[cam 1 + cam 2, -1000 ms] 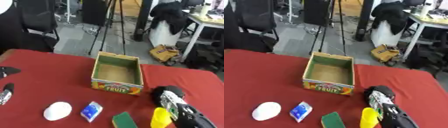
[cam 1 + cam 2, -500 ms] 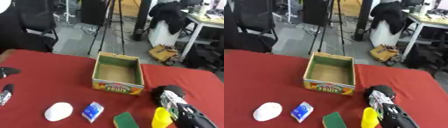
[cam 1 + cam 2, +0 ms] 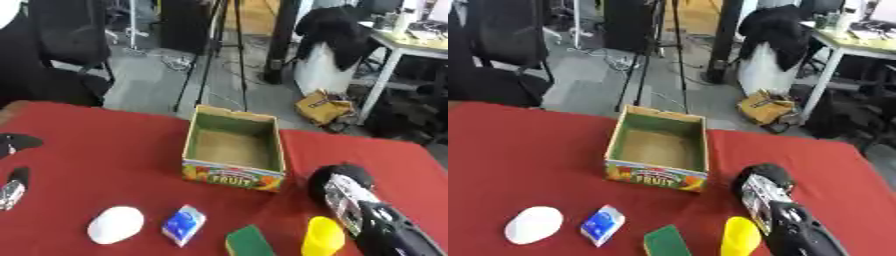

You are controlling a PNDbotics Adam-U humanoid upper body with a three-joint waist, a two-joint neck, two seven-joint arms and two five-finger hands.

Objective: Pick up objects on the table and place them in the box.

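An open cardboard box [image 3: 234, 150] with a fruit label stands empty in the middle of the red table [image 3: 105, 150]. In front of it lie a white oval object [image 3: 115, 225], a small blue packet [image 3: 185, 225], a green sponge [image 3: 251, 243] and a yellow object [image 3: 323, 237]. My right hand [image 3: 340, 180] is a dark rounded shape at the end of the black and silver forearm coming from the lower right corner, beside the yellow object and right of the box. My left hand [image 3: 14, 186] shows only in the left eye view at the left edge, with its fingers spread and holding nothing.
Beyond the table's far edge are a tripod [image 3: 214, 55], black office chairs [image 3: 66, 55], a desk [image 3: 855, 45] with a dark jacket [image 3: 772, 30] hanging by it, and a brown bag [image 3: 765, 107] on the floor.
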